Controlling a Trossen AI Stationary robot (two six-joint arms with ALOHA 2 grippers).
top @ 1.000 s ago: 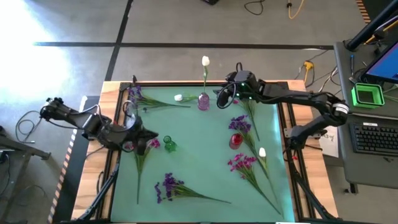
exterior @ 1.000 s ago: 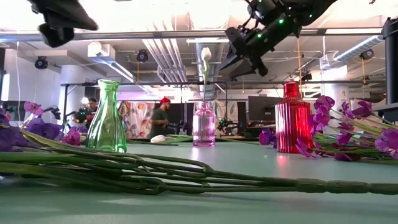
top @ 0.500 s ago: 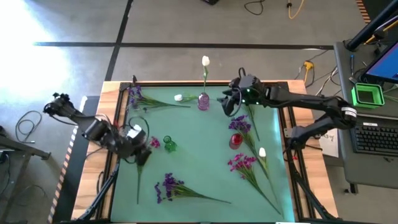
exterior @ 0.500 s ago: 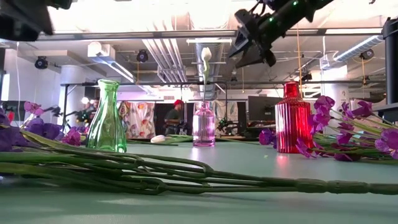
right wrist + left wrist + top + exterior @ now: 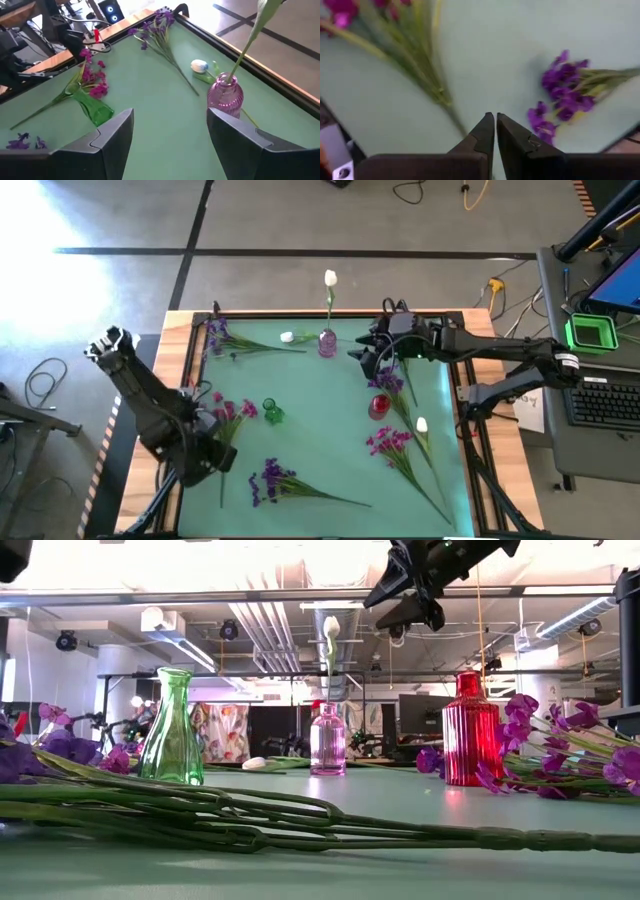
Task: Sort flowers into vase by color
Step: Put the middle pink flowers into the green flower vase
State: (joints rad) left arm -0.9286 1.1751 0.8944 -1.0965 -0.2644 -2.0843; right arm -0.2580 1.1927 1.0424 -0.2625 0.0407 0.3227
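Flowers lie scattered on the green mat. A magenta cluster (image 5: pixel 226 410) lies beside the green vase (image 5: pixel 270 412), its stem (image 5: pixel 432 85) running toward the near edge. Purple clusters lie at the near side (image 5: pixel 270 478), the far left (image 5: pixel 215 330) and by the red vase (image 5: pixel 379 405). One white flower (image 5: pixel 330 278) stands in the pink vase (image 5: pixel 327 342). My left gripper (image 5: pixel 495 131) hovers shut over the mat between the magenta stem and the near purple cluster (image 5: pixel 562 95). My right gripper (image 5: pixel 170 140) hangs open and empty, high between the pink and red vases.
More flowers lie on the right half: a magenta cluster (image 5: pixel 388 442), a white bud (image 5: pixel 422 425) and long stems toward the near right corner. Another white bud (image 5: pixel 287 337) lies left of the pink vase. Black rails edge the table's left and right sides.
My left gripper has swung from beside the green vase toward the table's near edge, sinking and rolling to point steeply down; it stays shut. My right gripper has risen a little and drifted from beside the pink vase toward the red vase, still open. No flower has moved.
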